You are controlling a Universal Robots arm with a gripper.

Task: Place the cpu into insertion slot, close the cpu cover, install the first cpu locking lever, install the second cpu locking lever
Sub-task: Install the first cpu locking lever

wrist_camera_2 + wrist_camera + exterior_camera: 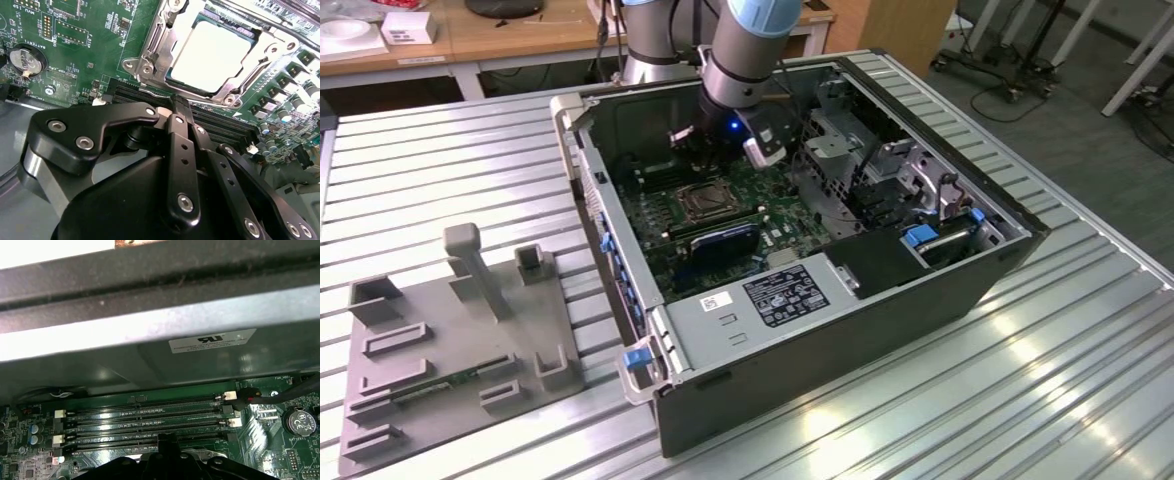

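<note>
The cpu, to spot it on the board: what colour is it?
The cpu is pale silver-white; second wrist view.

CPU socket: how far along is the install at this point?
Done: the chip sits in the socket, and the metal cover looks down around it. In hand: nothing; the gripper, shut, hovers by the memory slots beside the socket. Left: the two locking levers; whether either is latched cannot be told.

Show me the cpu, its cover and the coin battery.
cpu (pixel 215 55): second wrist view, centre of pale top.
cpu cover (pixel 165 57): second wrist view, silvery frame side.
coin battery (pixel 25 61): second wrist view, round face.
</note>
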